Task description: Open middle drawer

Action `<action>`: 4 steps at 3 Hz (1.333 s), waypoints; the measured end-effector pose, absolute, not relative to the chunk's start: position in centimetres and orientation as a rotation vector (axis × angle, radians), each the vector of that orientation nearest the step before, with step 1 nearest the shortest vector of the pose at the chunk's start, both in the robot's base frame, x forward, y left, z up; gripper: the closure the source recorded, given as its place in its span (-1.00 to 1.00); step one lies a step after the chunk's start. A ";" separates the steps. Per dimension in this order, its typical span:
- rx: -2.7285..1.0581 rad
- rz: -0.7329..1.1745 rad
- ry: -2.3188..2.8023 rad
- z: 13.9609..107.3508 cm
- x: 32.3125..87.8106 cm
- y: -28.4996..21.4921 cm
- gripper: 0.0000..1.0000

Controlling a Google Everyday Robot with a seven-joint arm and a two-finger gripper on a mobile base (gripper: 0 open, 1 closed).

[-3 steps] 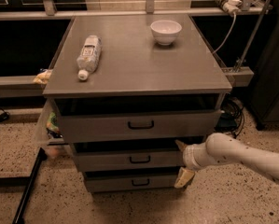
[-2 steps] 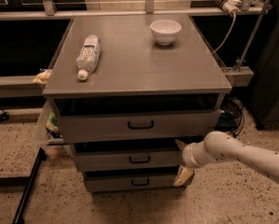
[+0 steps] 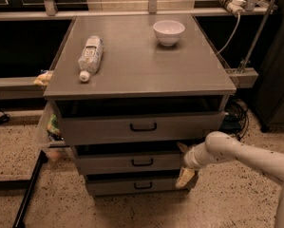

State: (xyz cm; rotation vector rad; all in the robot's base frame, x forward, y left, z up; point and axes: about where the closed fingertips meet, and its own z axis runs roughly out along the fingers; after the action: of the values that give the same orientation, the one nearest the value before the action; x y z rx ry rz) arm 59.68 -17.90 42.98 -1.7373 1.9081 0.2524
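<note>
White arm [image 3: 246, 156] comes in low from the right side of the view, forearm nearly level and pointed at the drawer stack. The hand [image 3: 183, 163] sits right at the end of the middle drawer [image 3: 108, 164], spread wide, with one yellowish fingertip [image 3: 181, 147] above the front and the other below it. The drawer's black loop handle [image 3: 142, 162] is at the centre, apart from the hand. Up on the table [image 3: 141, 72], a plastic bottle [image 3: 90, 56] lies on its side, with a white bowl [image 3: 168, 31] further back.
</note>
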 end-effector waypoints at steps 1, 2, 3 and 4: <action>-1.764 0.285 1.928 41.2 61.0 -17.4 -1.00; -1.764 0.285 1.928 41.2 61.0 -17.4 -1.00; -1.772 0.303 1.947 41.0 60.6 -17.2 -1.00; -1.775 0.343 1.999 40.4 59.9 -17.5 -1.00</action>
State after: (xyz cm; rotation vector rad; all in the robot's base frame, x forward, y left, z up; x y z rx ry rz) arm 59.91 -17.46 40.42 -1.7754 1.9991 0.3433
